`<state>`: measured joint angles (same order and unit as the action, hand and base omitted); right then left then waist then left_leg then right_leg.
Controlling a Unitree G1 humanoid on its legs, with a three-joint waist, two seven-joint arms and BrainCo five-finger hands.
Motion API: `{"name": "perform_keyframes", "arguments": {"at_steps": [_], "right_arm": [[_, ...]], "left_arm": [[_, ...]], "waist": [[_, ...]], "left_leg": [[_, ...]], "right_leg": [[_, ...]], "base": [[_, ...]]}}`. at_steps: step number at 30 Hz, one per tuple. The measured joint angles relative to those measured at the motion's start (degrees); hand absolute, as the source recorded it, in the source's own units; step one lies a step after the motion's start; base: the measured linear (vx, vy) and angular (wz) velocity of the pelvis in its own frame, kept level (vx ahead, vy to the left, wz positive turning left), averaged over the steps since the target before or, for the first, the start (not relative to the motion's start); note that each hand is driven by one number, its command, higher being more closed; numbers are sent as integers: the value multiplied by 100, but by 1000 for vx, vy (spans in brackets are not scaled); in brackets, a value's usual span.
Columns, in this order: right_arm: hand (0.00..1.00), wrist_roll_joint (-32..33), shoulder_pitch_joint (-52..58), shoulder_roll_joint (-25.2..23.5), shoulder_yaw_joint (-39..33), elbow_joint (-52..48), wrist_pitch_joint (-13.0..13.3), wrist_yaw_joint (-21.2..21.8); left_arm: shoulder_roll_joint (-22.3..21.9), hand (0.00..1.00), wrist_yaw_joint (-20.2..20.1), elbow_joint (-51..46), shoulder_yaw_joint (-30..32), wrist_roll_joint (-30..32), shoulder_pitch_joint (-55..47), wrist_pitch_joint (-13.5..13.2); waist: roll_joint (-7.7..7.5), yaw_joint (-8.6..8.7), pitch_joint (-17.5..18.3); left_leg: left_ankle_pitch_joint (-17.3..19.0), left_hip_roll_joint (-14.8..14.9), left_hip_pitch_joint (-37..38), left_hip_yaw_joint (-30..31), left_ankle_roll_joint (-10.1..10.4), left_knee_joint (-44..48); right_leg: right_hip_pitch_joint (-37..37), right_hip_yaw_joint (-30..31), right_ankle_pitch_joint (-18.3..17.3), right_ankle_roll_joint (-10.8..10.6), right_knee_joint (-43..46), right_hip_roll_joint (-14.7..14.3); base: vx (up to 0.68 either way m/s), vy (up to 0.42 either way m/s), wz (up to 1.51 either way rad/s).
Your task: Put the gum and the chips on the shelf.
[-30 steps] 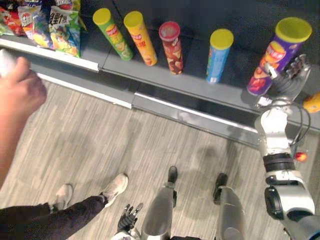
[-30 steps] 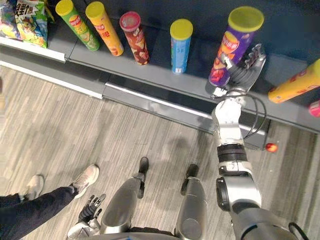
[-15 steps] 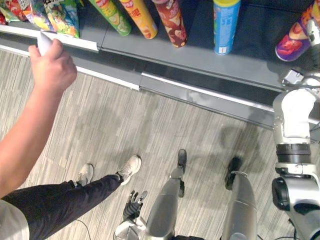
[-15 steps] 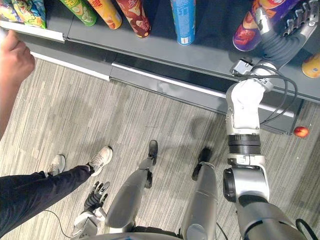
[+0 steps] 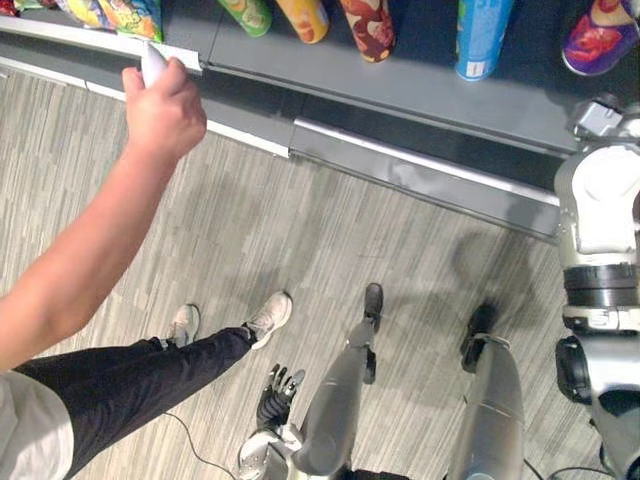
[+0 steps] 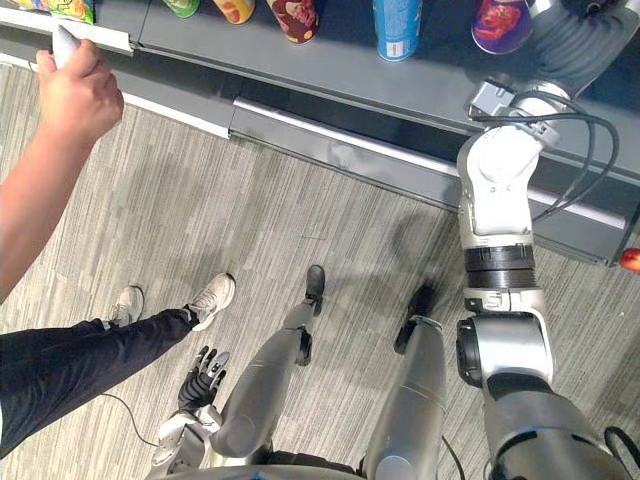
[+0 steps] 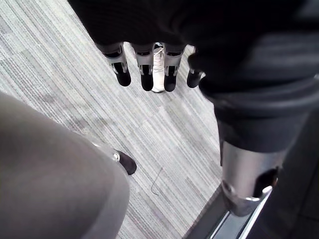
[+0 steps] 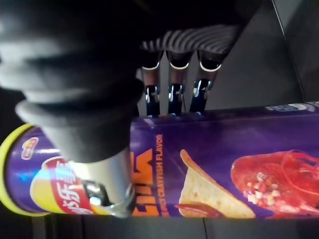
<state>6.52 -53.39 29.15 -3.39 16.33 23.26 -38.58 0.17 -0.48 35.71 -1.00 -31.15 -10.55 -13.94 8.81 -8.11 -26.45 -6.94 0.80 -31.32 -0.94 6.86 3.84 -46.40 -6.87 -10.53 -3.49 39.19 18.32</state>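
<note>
A purple chips can [image 8: 224,169] with a yellow lid stands on the dark shelf [image 5: 400,85] at the right; its base shows in the head views [image 6: 498,22]. My right hand [image 6: 578,45] is up at it. In the right wrist view the fingers [image 8: 172,92] pass behind the can and the thumb lies across its front, so the hand is shut on it. A person's hand [image 5: 165,110] holds a small white pack [image 5: 151,62] at the shelf's front edge on the left. My left hand [image 5: 273,390] hangs low beside me, fingers [image 7: 147,74] relaxed and empty.
Green [image 5: 245,12], orange [image 5: 305,12], red [image 5: 368,22] and blue [image 5: 483,35] chips cans stand in a row on the shelf, with snack bags [image 5: 125,15] at the left end. The person's leg and shoes [image 5: 268,315] are on the floor to my left. A red ball [image 6: 630,260] lies at the right.
The camera has tipped down, so the shelf slid up the picture. The person's hand with the white pack has moved right, up to the shelf edge. My right hand stays on the purple can.
</note>
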Motion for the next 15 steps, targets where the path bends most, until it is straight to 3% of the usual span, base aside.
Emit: {"name": "perform_keyframes", "arguments": {"at_steps": [15], "right_arm": [[100,-222,-163,642,302,510,44,-361]], "left_arm": [[22,0,-64,-60,-158,-21,-42,-115]], "waist": [[93,-9,-37]], "left_leg": [[-121,-31,-255,-87,-5,9]], "right_leg": [[-318,68,1,-1,87,45]], "base": [[-19,-40,1]]}}
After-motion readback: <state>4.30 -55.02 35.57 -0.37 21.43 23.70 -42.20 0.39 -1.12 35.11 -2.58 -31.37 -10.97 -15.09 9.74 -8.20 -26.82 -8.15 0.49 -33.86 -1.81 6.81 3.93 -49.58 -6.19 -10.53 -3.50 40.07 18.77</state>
